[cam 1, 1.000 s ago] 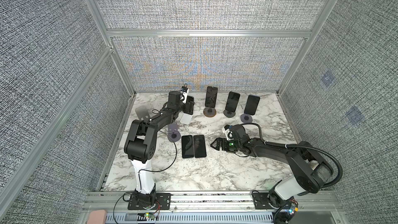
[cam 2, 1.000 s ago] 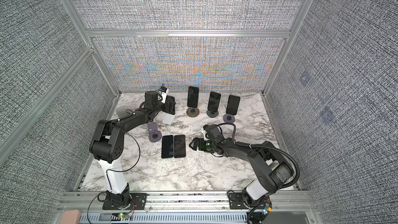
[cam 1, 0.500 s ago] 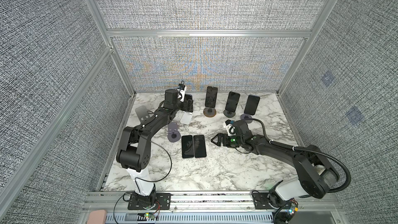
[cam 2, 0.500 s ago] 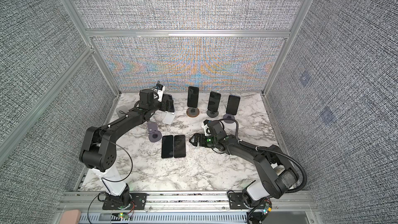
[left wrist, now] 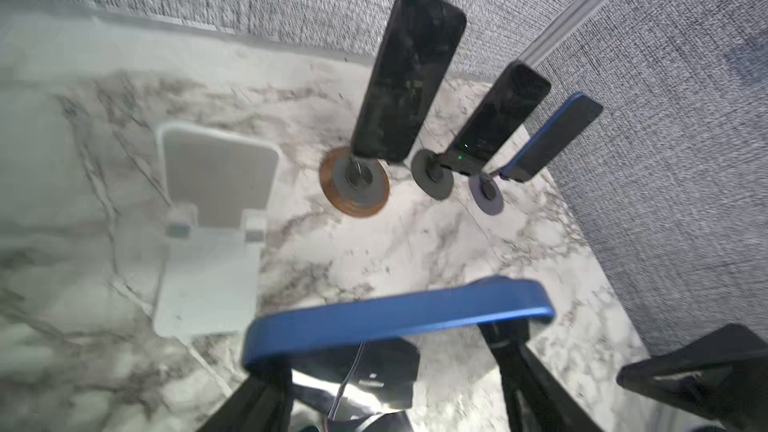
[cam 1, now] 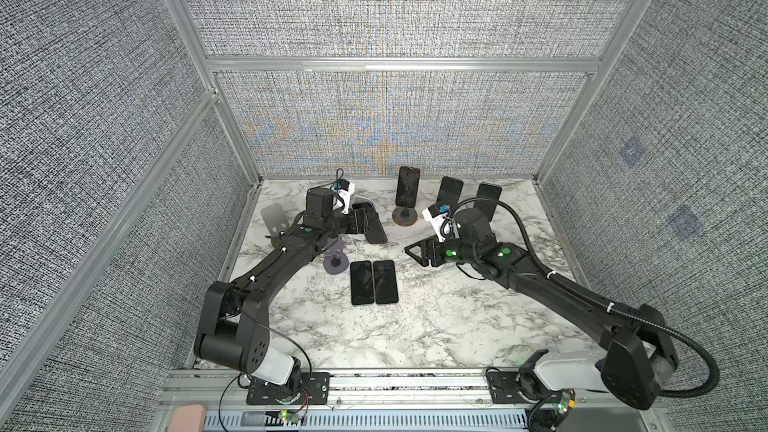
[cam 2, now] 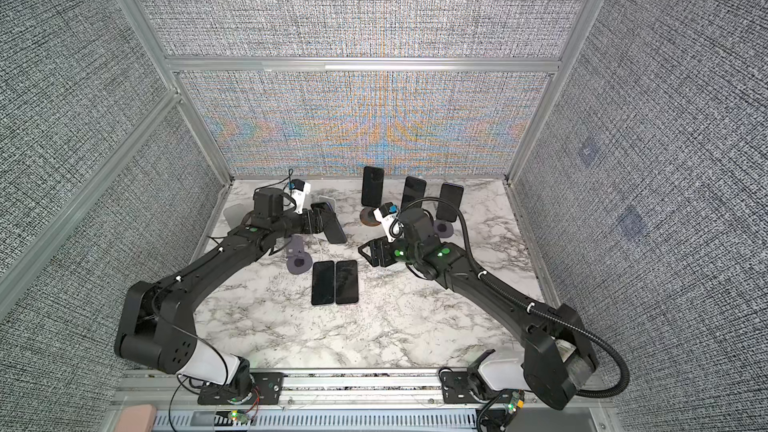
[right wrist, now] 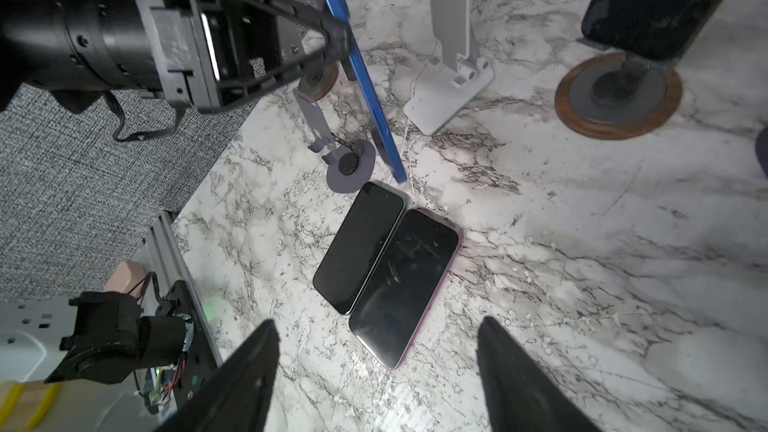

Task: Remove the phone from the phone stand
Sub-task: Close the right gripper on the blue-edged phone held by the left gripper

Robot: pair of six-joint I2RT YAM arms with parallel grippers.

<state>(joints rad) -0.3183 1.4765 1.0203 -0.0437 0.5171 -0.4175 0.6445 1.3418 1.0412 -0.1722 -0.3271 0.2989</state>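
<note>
Plainly, blue phone (left wrist: 395, 317) — clamped in left claw (left wrist: 384, 353).

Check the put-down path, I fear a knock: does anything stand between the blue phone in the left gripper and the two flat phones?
Nothing visible does: only bare marble lies between the blue phone in the left gripper and the two flat phones. The empty purple stand sits close beside that path; the right gripper hovers opposite, open.

Blue phone (left wrist: 395, 317) — now off white stand (left wrist: 216, 176); right tool (right wrist: 378, 324) farther back
</note>
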